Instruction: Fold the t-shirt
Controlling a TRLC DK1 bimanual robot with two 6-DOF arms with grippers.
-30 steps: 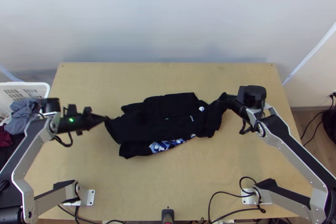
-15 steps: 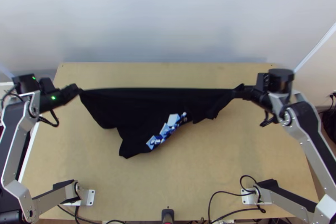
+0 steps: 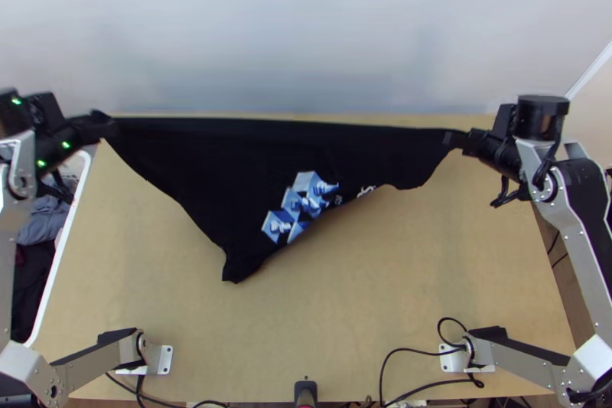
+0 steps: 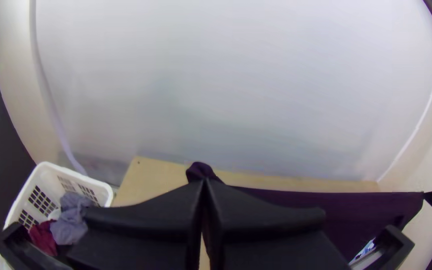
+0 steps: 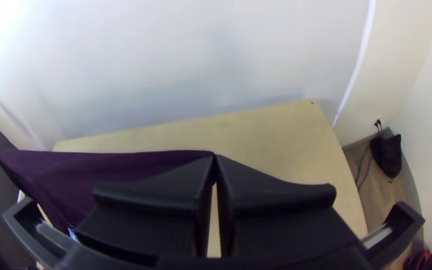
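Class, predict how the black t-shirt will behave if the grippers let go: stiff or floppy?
The t-shirt probably crumples rather than keeping its shape, since its lower tip looks bunched. Its top edge likely sags, stretched as it is between the left gripper and right gripper.

Top view: L arm [image 3: 23,163] cut off at L edge, L pincer [image 3: 102,126] blurry; R arm [image 3: 577,205] cut off at R edge. White print on t-shirt [image 3: 229,171], ctr, too small to read. L wrist view, lower L: laundry basket [image 4: 80,178] part hidden by pincer, cut off at btm. R wrist view, btm R corner: red item [image 5: 417,261] cut off, can't ID.
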